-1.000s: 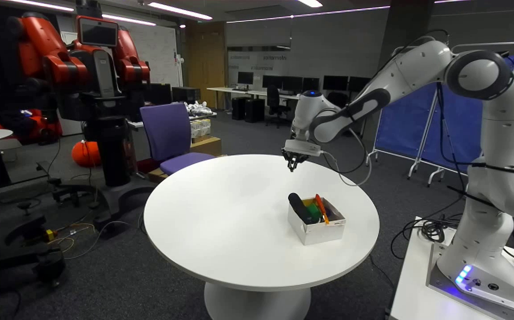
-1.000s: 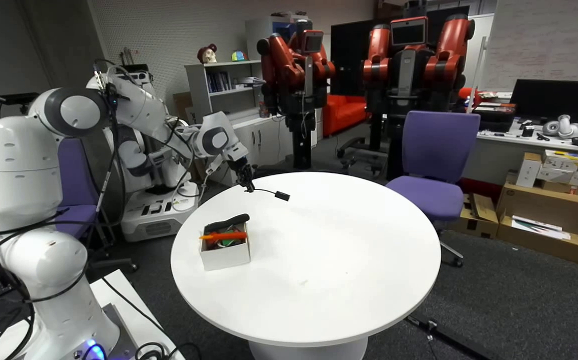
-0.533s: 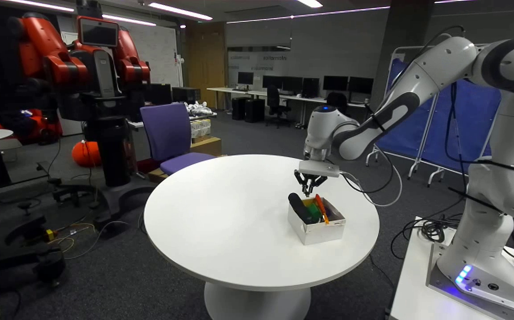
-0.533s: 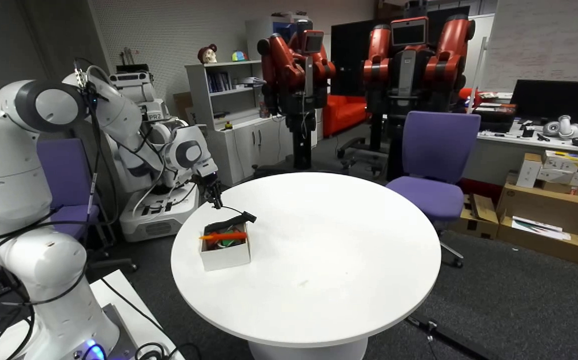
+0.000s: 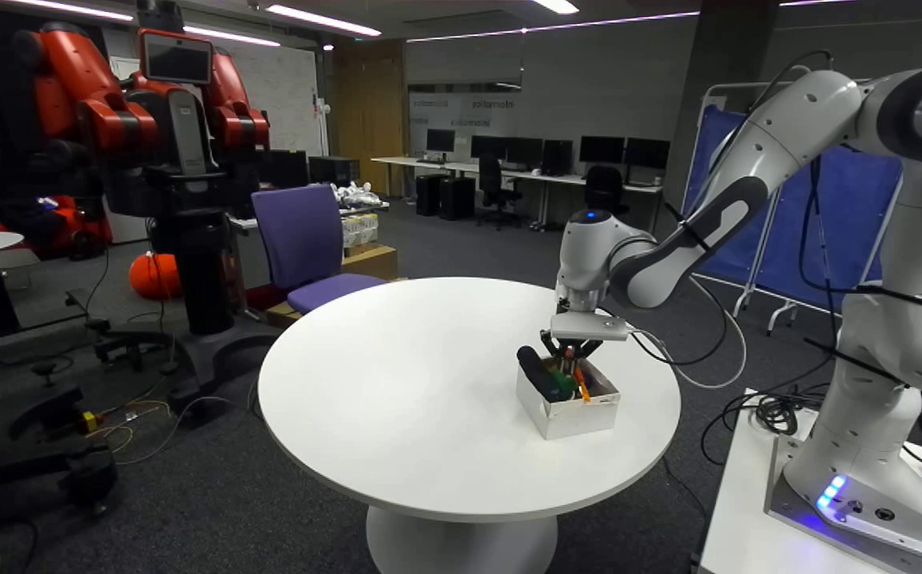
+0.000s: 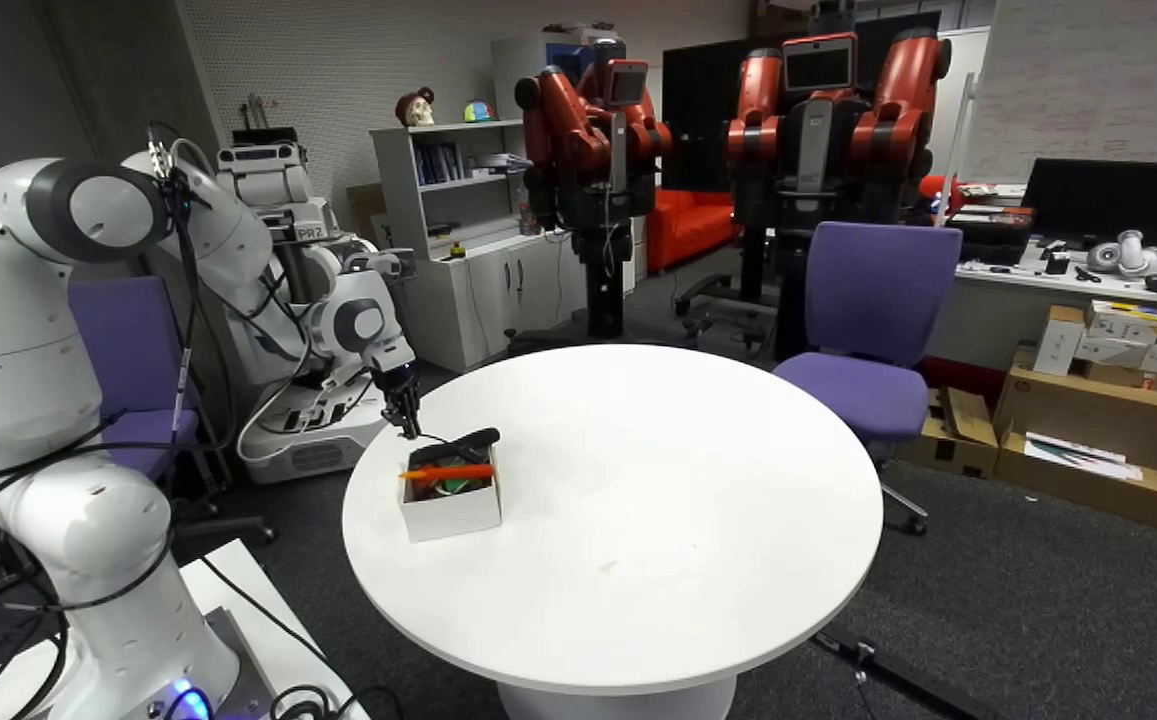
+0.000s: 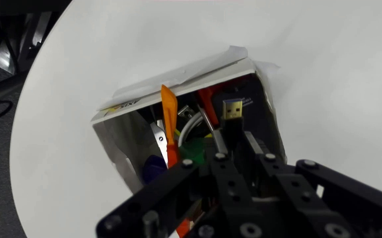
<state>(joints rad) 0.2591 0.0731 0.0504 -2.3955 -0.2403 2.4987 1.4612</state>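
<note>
You have one round white table (image 6: 688, 560), its outline cut off in the wrist view. On it stands one white box (image 5: 584, 420), its rim reading "AXIS". Over it, your gripper (image 7: 236, 143) hides some contents; inside you see one long black thing (image 5: 539, 373), hard to identify, one orange tool (image 7: 170, 112) and one green piece (image 7: 191, 147), partly covered. From the gripper runs one thin wire (image 6: 432, 437), its far end hard to make out. Clamped between the gripper's two jaws, above the box, is one USB plug (image 7: 233, 110).
</note>
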